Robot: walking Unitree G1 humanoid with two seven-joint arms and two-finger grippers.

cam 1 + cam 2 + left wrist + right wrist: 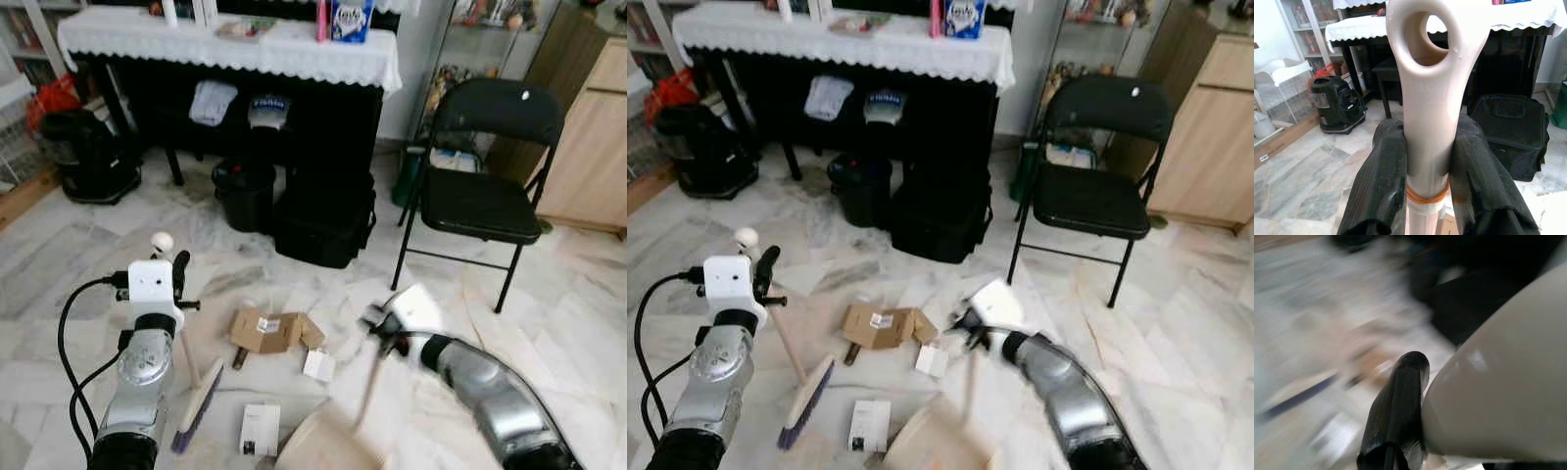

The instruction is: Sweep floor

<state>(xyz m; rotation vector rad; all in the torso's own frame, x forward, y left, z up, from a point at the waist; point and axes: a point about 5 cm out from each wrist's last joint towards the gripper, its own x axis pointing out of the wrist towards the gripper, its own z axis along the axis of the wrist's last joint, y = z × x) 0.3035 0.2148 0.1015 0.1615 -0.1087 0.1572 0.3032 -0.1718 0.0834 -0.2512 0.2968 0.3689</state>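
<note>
Clamping the cream broom handle just below its hanging loop, the left gripper stands near-left — brush head on the floor beside a flattened cardboard box. The right gripper grips the dustpan handle, its image blurred.

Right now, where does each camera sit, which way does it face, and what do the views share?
Left eye: head, looking down at the marble floor; left gripper holds the broom, right gripper the dustpan.
Right eye: same scene, with cardboard box and folding chair.
Left wrist: along its fingers, clamped on the broom handle, facing the black bag.
Right wrist: blurred, one finger against the dustpan handle.
Shared: black bag, floor.
</note>
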